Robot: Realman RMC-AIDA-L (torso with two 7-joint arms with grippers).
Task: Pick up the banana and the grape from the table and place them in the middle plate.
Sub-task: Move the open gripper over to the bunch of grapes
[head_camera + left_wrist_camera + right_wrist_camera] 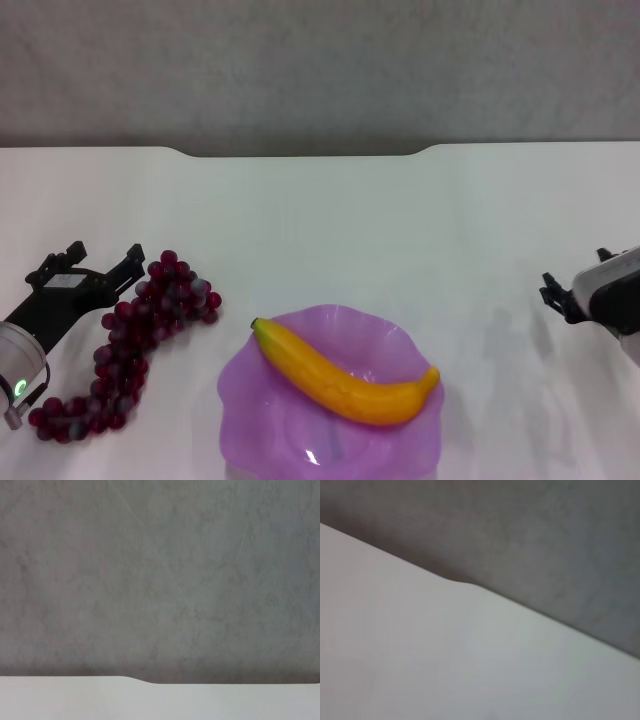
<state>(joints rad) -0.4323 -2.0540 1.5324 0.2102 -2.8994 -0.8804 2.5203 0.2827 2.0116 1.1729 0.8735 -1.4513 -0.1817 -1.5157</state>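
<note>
The yellow banana [345,380] lies across the purple scalloped middle plate [400,340] at the near centre of the white table [330,220], its dark stem tip toward the left. The bunch of dark red grapes [135,345] lies on the table left of the plate, trailing toward me. My left gripper [97,262] is open and empty, raised over the table just left of the far end of the bunch, its right finger close to the grapes. My right gripper [578,278] is open and empty at the right edge, well away from the plate.
The table's notched far edge [300,152] meets a grey wall. The left wrist view shows only the wall and the table edge [140,680]. The right wrist view shows the same edge [460,582] and bare tabletop.
</note>
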